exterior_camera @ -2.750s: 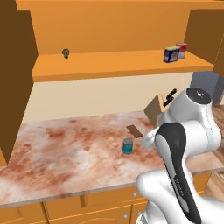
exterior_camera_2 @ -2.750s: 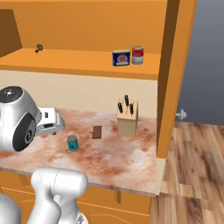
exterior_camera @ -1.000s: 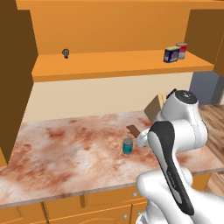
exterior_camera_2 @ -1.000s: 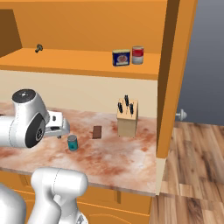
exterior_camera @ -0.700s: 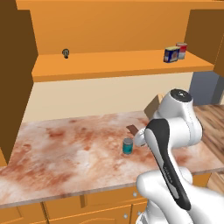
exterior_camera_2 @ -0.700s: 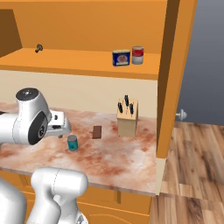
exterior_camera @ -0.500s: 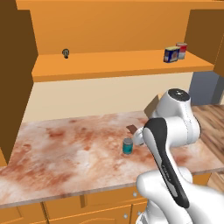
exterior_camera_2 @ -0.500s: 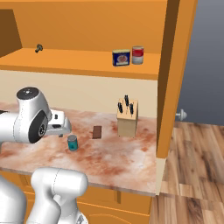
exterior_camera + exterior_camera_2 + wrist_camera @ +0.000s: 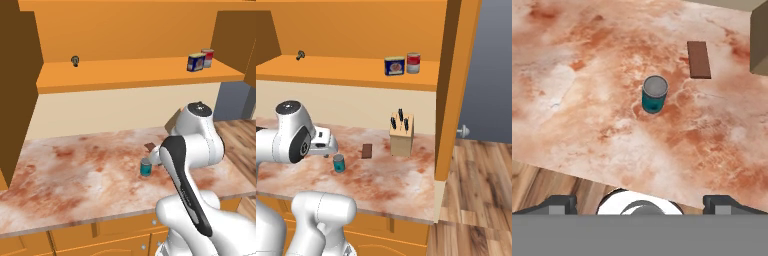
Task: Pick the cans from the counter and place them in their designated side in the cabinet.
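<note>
- On the marbled reddish-brown and cream counter [image 9: 75,175] stands the teal can [image 9: 654,94], a short upright cylinder with a flat silver top, alone on bare stone.
- Up on the long shelf of the orange cabinet [image 9: 341,67] sits the dark blue can [image 9: 394,65] with its yellow label, at the shelf's right end, just beside a red-and-grey can [image 9: 413,62].
- From the hand view, the gripper [image 9: 640,202] hangs above the counter with its two dark fingertips [image 9: 559,202] set as wide apart as they go; nothing is between them, and the teal can lies well ahead of them.
- That same view shows a small flat brown block [image 9: 698,59] lying near the teal can, and the corner of a wooden knife block [image 9: 759,40] at the edge.
- The right base view shows the knife block whole, with dark handles sticking up, standing beside the cabinet's side panel; in the left base view the arm covers most of it.
- Both base views take in a small dark knob-like object [image 9: 75,60] at the shelf's left end.
</note>
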